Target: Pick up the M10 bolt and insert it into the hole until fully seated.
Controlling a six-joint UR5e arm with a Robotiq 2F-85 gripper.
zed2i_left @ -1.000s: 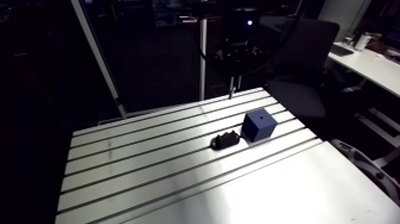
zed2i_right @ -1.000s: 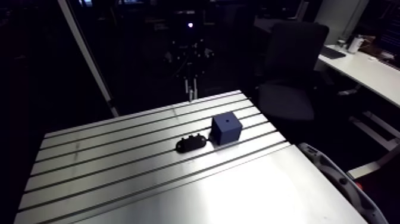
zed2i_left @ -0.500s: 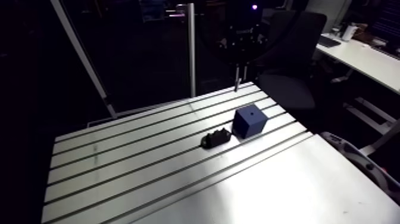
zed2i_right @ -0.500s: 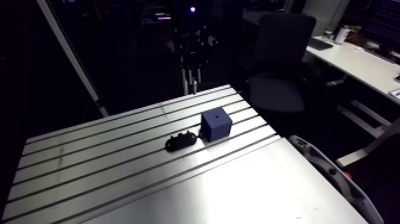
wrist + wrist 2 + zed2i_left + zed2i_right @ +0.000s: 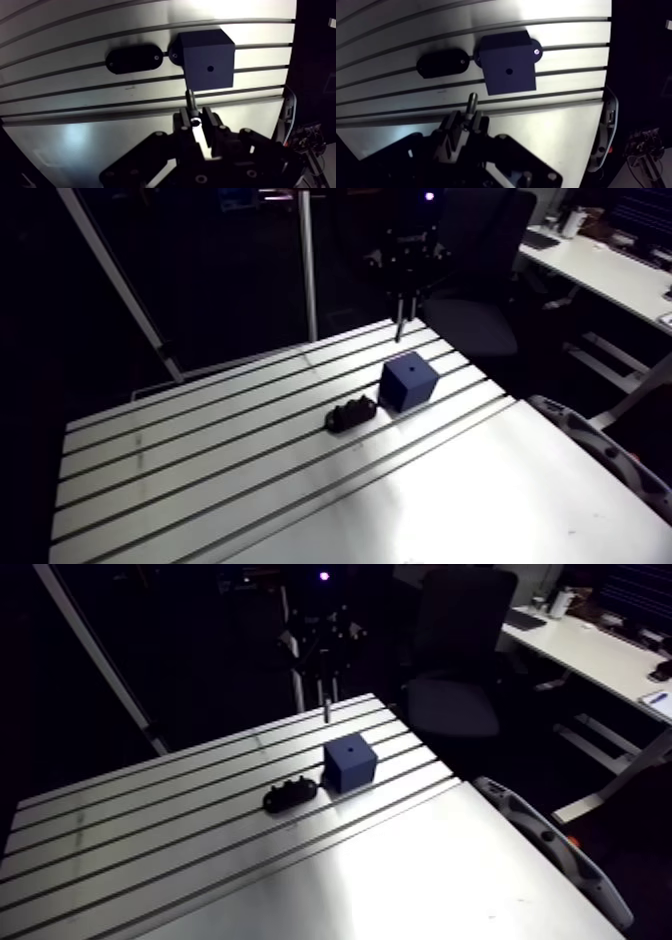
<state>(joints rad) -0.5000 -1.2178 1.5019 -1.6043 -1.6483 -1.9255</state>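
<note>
Aluminium counter (image 5: 200,448), slotted. Item: blue block (image 5: 408,380), standing toward the counter's far right corner, with one hole (image 5: 210,68) in its top face, still unfilled. Item: black fixture (image 5: 350,415), just beside the block on the side away from the right edge. Item: M10 bolt (image 5: 190,102), clenched in the claw (image 5: 196,122), shank down, held in the air over the counter, close to the block. Change: against the earlier arm views, which have themselves shifted, claw and bolt stand nearer the block. Judgement: transport is almost done. The tip is not yet over the hole, so centring and lowering remain.
</note>
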